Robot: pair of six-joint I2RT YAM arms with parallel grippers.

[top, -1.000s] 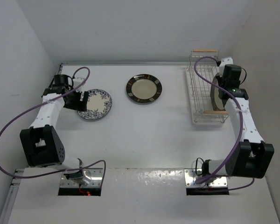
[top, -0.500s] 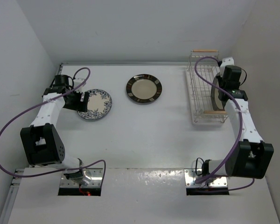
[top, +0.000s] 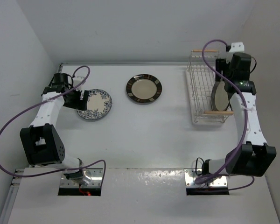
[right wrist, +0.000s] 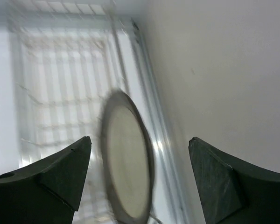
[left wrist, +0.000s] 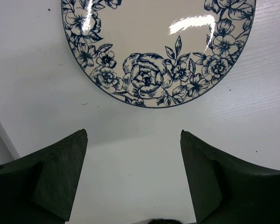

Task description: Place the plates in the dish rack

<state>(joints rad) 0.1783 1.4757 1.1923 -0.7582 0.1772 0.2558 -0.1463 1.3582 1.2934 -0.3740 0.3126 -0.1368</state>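
A cream plate with a grey-brown rim (top: 220,95) (right wrist: 128,163) stands on edge in the white wire dish rack (top: 200,88) (right wrist: 60,93), near its front end. My right gripper (top: 222,74) (right wrist: 140,139) hovers above that plate, open, its fingers on either side of the rim and apart from it. The blue floral plate (top: 94,104) (left wrist: 154,42) lies flat on the table at the left. My left gripper (top: 80,99) (left wrist: 133,133) is open just short of its near rim, holding nothing. A dark brown-rimmed plate (top: 143,88) lies flat at the centre back.
The rack has a wooden bar handle at the far end (top: 205,51) and one at the near end (top: 219,112). White walls close in the table at the back, left and right; the right wall (right wrist: 224,70) runs right beside the rack.
My right gripper has opened, let go of the grey-brown-rimmed plate and risen above it; the plate stays standing in the rack. The left arm has not moved.
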